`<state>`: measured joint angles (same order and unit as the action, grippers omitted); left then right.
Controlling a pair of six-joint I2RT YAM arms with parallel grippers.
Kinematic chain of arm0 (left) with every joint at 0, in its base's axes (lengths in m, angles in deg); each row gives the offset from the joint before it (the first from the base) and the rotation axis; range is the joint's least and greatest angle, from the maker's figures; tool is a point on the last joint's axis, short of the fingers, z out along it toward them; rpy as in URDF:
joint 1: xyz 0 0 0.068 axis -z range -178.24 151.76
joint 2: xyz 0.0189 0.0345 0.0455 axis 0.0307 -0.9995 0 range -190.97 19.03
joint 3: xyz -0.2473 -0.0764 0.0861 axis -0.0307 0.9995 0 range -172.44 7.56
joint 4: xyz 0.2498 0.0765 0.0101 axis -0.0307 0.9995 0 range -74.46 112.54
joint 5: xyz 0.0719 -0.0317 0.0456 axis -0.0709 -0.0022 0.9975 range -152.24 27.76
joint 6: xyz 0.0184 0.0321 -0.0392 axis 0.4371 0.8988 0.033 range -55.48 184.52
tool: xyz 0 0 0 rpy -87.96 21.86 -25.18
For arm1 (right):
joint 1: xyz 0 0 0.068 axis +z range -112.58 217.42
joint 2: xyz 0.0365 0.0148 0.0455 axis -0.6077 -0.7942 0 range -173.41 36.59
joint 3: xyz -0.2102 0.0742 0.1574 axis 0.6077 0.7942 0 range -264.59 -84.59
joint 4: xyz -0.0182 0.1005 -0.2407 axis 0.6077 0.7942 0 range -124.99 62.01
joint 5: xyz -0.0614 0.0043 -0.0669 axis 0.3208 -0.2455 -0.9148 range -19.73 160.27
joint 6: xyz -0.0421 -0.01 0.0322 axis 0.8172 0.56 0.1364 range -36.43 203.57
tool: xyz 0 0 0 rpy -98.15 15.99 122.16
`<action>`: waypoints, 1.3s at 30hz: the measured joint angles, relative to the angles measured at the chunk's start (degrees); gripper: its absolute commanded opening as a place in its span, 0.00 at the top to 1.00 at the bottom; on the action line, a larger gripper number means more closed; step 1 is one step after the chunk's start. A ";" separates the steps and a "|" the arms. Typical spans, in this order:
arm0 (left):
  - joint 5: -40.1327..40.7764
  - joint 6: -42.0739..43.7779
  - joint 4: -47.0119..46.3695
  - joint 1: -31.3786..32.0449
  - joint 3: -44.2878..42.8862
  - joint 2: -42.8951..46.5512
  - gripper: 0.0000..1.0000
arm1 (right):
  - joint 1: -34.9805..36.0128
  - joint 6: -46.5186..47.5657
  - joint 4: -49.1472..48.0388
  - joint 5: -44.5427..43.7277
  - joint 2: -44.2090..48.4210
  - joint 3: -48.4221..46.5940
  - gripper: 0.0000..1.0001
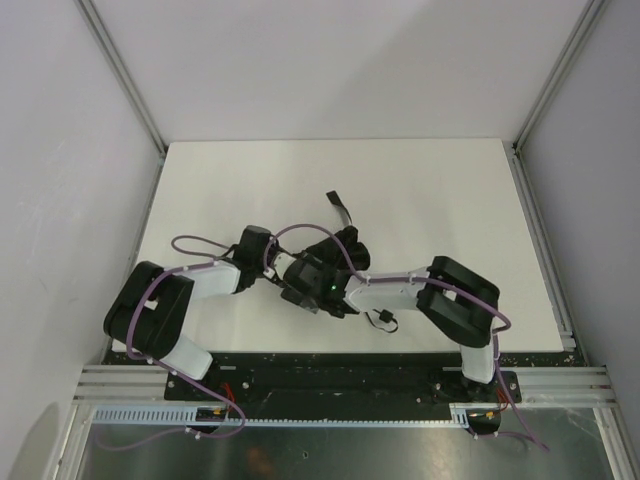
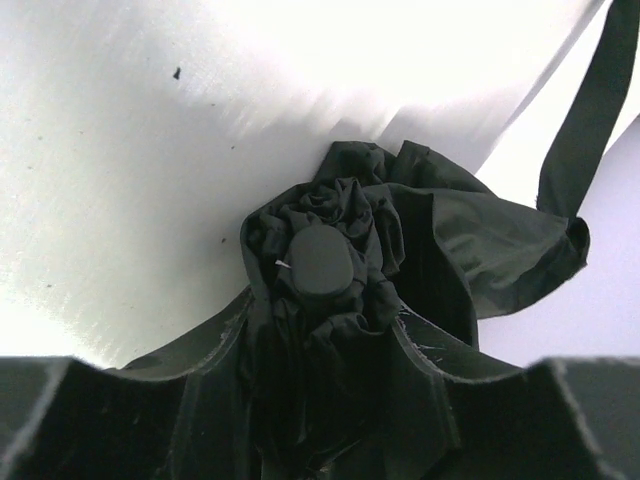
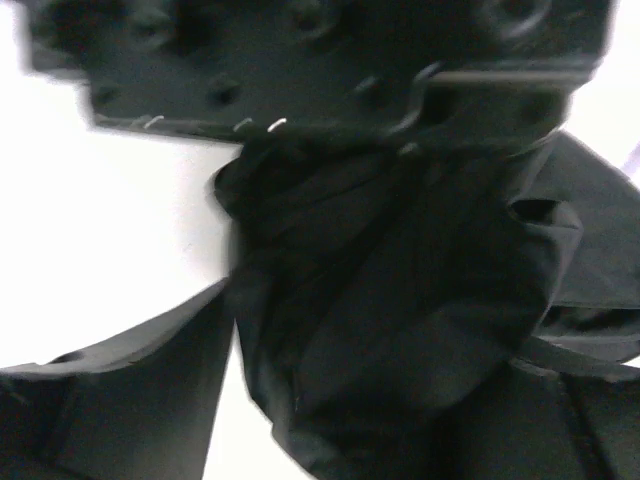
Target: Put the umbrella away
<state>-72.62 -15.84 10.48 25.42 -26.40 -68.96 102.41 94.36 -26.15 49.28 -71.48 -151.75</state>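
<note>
The black umbrella [image 1: 345, 245] lies collapsed and bunched at the table's middle, its strap [image 1: 340, 207] trailing toward the back. In the left wrist view its round end cap [image 2: 320, 262] points at the camera, with crumpled fabric [image 2: 470, 240] around it. My left gripper [image 2: 322, 335] is shut on that bunched end; from above it [image 1: 285, 272] comes in from the left. My right gripper [image 1: 318, 285] meets it from the right. In the right wrist view, which is blurred, its jaws [image 3: 370, 330] are closing around the dark canopy fabric [image 3: 400, 300], with a sliver of table beside the left finger [image 3: 130, 400].
The white table [image 1: 420, 190] is walled by grey panels and metal frame posts [image 1: 125, 80]. The umbrella strap [image 2: 590, 110] hangs across the upper right of the left wrist view. The left gripper's body [image 3: 320, 60] fills the top of the right wrist view.
</note>
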 measured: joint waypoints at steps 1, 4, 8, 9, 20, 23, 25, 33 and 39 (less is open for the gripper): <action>-0.07 0.00 0.61 0.00 -0.26 0.00 1.00 | 0.22 0.35 -0.63 -1.88 -1.25 0.00 0.45; -0.13 0.02 1.88 -0.04 -0.72 0.00 1.00 | -0.50 0.37 -2.49 -4.11 -2.34 -0.02 0.70; 0.31 1.33 2.86 -0.09 -1.73 0.00 0.95 | -2.67 -0.09 -5.29 0.24 -2.01 1.44 0.97; 0.33 1.84 3.13 -0.11 -2.10 0.00 0.86 | -3.48 -0.22 -6.12 2.36 -1.49 2.08 0.99; 0.52 8.44 5.46 -1.11 -4.22 2.32 0.01 | -18.53 -8.76 -15.41 37.53 -0.72 5.66 1.00; -0.44 8.74 3.58 -1.44 -3.39 3.72 0.01 | -21.11 -11.72 -18.69 45.27 -2.29 5.79 1.00; -1.09 8.79 2.23 -1.55 -2.73 3.96 0.01 | -22.29 -13.84 -20.98 50.23 -3.50 5.95 1.00; -3.54 7.87 -1.16 -1.07 -2.03 -0.33 0.07 | -25.77 -22.88 -28.41 65.61 -6.73 7.78 1.00; -2.58 5.77 -3.52 0.31 -0.35 -0.33 0.24 | -28.13 -28.06 -32.15 72.15 -8.79 8.28 1.00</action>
<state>-75.19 -10.07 6.96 25.73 -26.75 -69.29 74.28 66.29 -58.30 121.43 -80.27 -143.47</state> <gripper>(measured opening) 0.862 0.294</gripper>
